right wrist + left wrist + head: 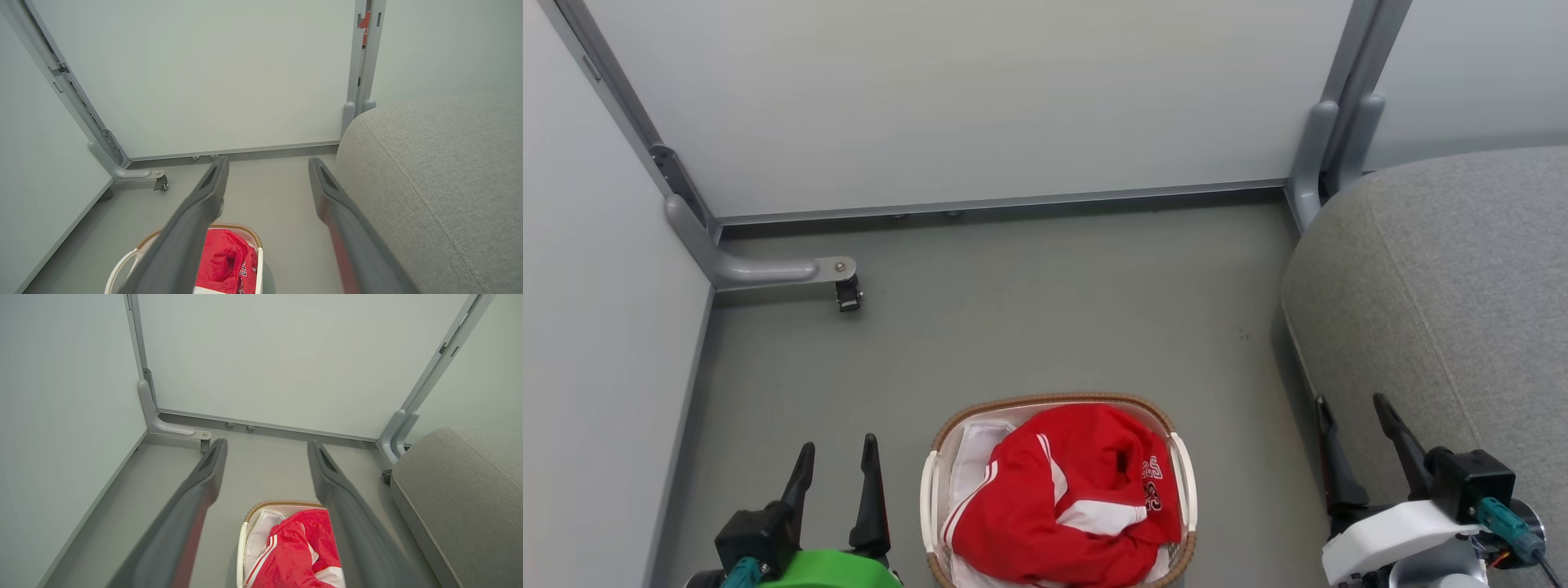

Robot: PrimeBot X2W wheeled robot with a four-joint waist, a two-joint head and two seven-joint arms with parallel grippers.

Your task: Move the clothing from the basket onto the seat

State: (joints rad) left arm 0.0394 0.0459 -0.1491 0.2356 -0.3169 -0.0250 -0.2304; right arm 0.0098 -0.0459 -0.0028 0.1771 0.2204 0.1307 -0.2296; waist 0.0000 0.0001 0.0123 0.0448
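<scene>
Dark fingers of the left gripper [838, 445] and the right gripper [1351, 402] stand spread wide, holding nothing. Between the two sits the basket [1054, 400], just right of the left gripper and well left of the right one. The clothing [1062, 498] is heaped inside it, none of it moved yet. The seat [1445, 278] lies just beside the right gripper, on its outer side.

Several risks seem likely. A pinch on one loose fold could slip and drop the red fabric on the floor [1029, 310] short of the seat. The white sheet [972, 457] tucked beneath may come up with the garments. Fabric catching on the woven rim could drag or tip the light basket.
</scene>
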